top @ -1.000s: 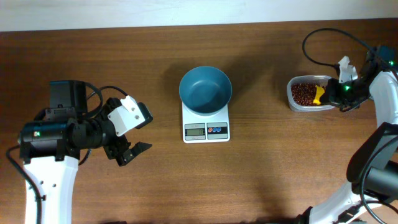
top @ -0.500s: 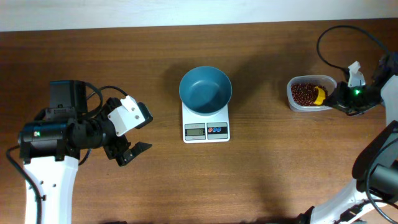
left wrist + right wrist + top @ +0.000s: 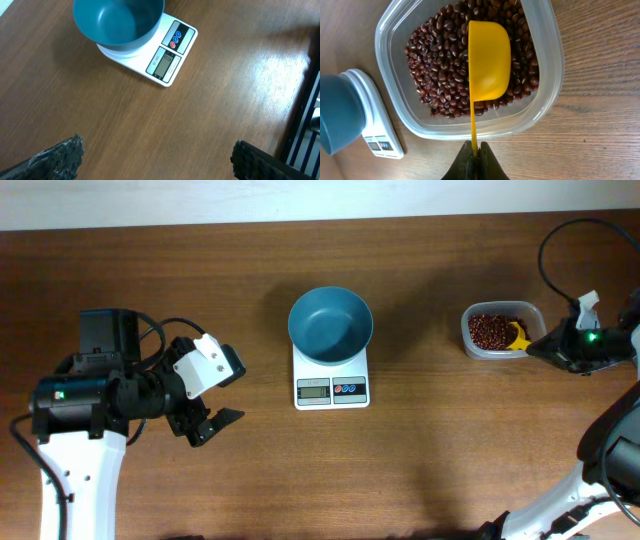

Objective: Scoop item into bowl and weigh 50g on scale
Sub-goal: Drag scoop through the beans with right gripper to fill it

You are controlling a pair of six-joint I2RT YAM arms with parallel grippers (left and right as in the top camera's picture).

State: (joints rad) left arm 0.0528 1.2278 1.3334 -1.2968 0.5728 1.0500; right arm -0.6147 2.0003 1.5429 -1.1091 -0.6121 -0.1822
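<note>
The teal-blue bowl [image 3: 330,324] stands empty on the white scale [image 3: 331,388] at the table's middle; both also show in the left wrist view, bowl [image 3: 118,24] and scale [image 3: 167,57]. Dark reddish-brown beans [image 3: 488,330] fill a clear plastic tub [image 3: 500,352] at the right. My right gripper [image 3: 548,347] is shut on the thin handle of a yellow scoop [image 3: 488,60], whose empty cup rests over the beans [image 3: 435,55] in the tub [image 3: 545,95]. My left gripper [image 3: 208,425] is open and empty above bare wood, left of the scale.
The right arm's black cable [image 3: 560,240] loops above the tub. The table's far edge meets a white wall [image 3: 300,200]. In the left wrist view a dark frame [image 3: 307,100] runs along the table's right edge.
My right gripper has drawn back to the right, away from the tub, pulling the yellow scoop toward the tub's right side. The left arm has not moved.
</note>
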